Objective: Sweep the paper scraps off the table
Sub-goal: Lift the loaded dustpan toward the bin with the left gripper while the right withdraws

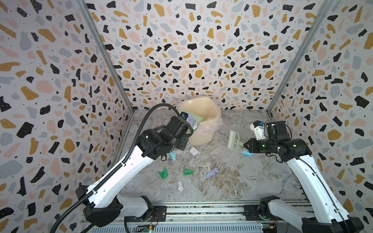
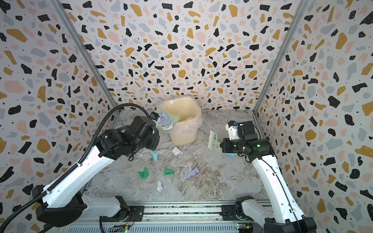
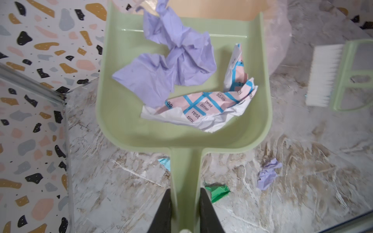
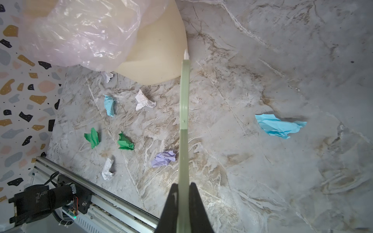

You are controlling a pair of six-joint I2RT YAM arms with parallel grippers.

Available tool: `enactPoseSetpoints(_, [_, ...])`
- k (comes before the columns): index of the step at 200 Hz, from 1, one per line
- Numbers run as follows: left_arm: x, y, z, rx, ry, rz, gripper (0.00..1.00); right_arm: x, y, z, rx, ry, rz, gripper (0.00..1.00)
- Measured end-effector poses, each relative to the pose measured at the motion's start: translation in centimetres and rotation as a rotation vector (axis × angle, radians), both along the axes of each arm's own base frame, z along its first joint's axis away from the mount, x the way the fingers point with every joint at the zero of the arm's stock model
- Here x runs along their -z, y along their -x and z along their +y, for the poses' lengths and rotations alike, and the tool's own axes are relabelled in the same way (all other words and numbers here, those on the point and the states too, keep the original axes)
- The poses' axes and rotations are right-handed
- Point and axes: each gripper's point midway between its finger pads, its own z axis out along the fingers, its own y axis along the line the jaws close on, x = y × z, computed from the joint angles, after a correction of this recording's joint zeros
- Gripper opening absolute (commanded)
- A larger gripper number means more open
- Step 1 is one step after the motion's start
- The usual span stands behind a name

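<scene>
I judge this to be the emptying step. My left gripper [image 3: 185, 190] is clenched on the handle of the pale green plastic dustpan [image 3: 141, 131], whose mouth sits at the rim of the cream plastic bin with a clear liner [image 1: 201, 139]. A crumpled lilac paper scrap [image 3: 173, 66] and a printed white paper scrap [image 3: 212, 109] lie in the pan, not yet tipped out. My right gripper [image 4: 183, 184] grasps the pale green brush with white bristles [image 1: 234, 141] near the bin. On the grey-white marble-patterned table [image 4: 262, 181] lie two green scraps [image 4: 125, 142], a small lilac scrap [image 4: 163, 159], a light blue scrap [image 4: 279, 126] and others. Next I should tilt the pan steeper so both slide in, then lower it for another sweep.
</scene>
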Motion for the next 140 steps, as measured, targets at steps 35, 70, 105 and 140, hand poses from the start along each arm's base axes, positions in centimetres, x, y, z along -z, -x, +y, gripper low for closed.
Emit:
enactPoseSetpoints(35, [0.1,-2.6,2.9,-0.089,-0.044,0.0,0.0,-0.1,0.8,0.1,-0.003,-0.02,0.001,0.0])
enactPoseSetpoints(70, [1.5,-4.9,3.1,-0.096,-0.136,0.027,0.0,-0.1,0.9,0.4,-0.015,-0.032,0.006,0.0])
enactPoseSetpoints(105, [0.3,-7.7,2.5,-0.089,-0.218,-0.012,0.0,0.2,1.0,0.6,-0.034,-0.036,0.018,0.0])
enactPoseSetpoints(140, [-0.3,-9.4,2.1,-0.067,-0.301,-0.041,0.0,0.9,0.7,0.8,-0.054,-0.032,0.039,0.0])
